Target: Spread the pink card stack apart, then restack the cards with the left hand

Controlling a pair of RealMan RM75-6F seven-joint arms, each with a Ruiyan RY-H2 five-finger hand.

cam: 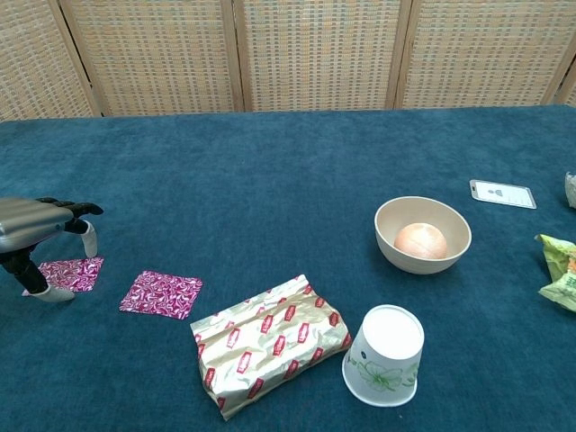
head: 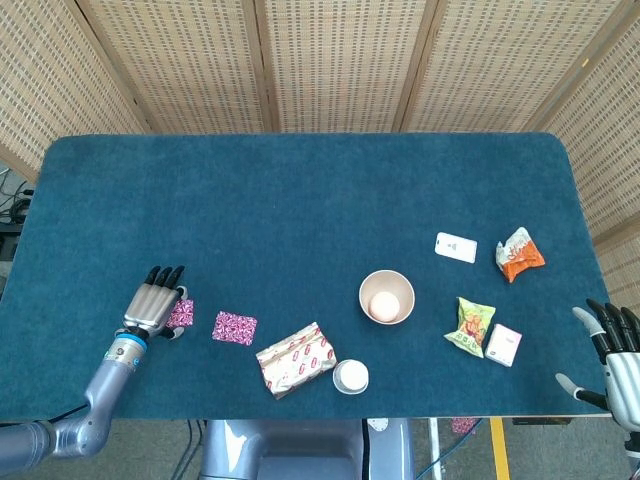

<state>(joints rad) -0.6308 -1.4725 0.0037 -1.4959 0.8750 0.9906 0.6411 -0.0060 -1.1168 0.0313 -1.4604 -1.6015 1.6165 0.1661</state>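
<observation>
On blue felt, left hand point(cam: 36, 236) arches over one pink card point(cam: 68, 272).

A teal-carpeted table point(head: 300, 190) stands before woven wicker screen panels point(head: 330, 60) – evenly lit, with grey floor below.

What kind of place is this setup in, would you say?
Probably an indoor robot test or demo station rather than a home. A table covered in dark teal cloth stands before woven folding screens, and unrelated items lie scattered on it: pink patterned cards, a gold snack packet and an upturned paper cup.
</observation>
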